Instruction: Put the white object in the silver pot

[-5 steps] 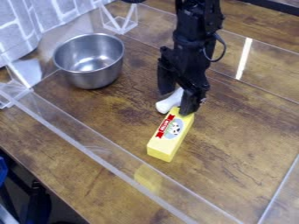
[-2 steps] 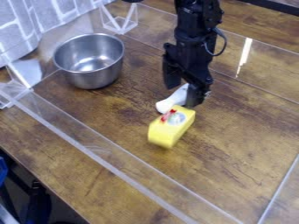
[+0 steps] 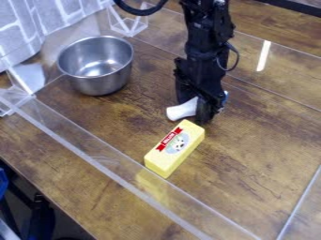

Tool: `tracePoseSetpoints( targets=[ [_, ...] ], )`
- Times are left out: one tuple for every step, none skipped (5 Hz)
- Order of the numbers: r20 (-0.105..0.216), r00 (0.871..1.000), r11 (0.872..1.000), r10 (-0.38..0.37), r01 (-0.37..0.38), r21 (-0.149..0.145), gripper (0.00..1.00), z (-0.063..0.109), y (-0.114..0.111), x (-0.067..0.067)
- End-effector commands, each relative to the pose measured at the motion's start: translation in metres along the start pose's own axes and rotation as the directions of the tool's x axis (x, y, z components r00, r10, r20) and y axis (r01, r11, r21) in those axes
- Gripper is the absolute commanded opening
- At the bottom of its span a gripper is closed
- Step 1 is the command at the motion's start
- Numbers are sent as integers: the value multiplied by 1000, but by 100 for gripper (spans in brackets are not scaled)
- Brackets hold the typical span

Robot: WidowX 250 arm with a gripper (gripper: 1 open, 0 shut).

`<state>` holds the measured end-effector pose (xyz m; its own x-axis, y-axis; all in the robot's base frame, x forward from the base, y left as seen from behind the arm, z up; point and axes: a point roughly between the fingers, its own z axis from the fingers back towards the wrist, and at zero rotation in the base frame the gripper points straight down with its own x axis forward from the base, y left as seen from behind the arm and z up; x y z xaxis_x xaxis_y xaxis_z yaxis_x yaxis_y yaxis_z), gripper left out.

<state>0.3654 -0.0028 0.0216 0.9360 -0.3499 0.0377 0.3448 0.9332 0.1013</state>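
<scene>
The white object (image 3: 181, 112) lies on the wooden table, its tapered end poking out to the left from between my fingers. My gripper (image 3: 201, 111) points straight down over it, jaws drawn in on its far end, so it is shut on the white object. The silver pot (image 3: 94, 64) stands empty at the back left, well apart from the gripper. Most of the white object is hidden by the fingers.
A yellow rectangular block (image 3: 175, 150) with a white-red label lies just in front of the gripper. A clear plastic wall (image 3: 88, 150) runs diagonally along the table's near side. Checked cloth (image 3: 38, 28) hangs at the back left behind the pot.
The jaws have closed in around the white object and the gripper sits slightly lower. The yellow block has shifted a little toward the front left.
</scene>
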Motion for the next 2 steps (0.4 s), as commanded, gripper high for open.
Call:
tracePoseSetpoints(
  targets=[
    [19, 1000, 1000, 11, -11, 6, 0, 2, 5, 2],
    [18, 1000, 1000, 16, -16, 8, 0, 11, 6, 1]
  ],
)
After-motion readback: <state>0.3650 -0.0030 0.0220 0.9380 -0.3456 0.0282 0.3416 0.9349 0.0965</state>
